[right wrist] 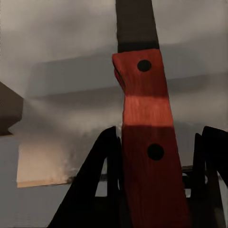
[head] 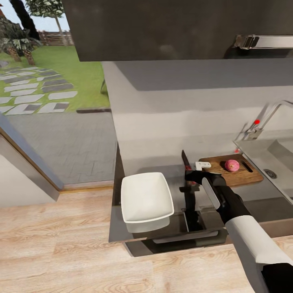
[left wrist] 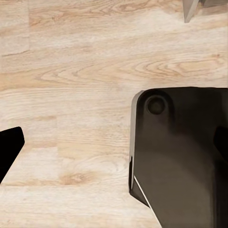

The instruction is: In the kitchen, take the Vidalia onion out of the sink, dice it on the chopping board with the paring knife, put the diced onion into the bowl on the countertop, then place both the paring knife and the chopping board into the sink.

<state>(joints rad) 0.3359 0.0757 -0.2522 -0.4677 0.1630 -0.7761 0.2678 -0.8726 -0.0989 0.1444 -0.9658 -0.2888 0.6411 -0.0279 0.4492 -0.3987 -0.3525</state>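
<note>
Right wrist view: end effector [right wrist: 156, 152] clenched on paring knife [right wrist: 147, 137] handle; head view adds onion [head: 232, 165] on board [head: 240, 173].

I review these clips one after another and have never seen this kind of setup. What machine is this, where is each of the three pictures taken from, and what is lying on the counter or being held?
This is a simulated wheeled robot with two arms. The big picture comes from a camera on its head, looking down over a grey countertop. On it lie a white bowl and a brown chopping board with a whole pink onion on it; the steel sink is beside the board. The right gripper is shut on the paring knife, blade pointing away from the robot. The right wrist camera looks along that gripper and sees the knife's red handle between the fingers. The left wrist camera looks down at the wooden floor.
</note>
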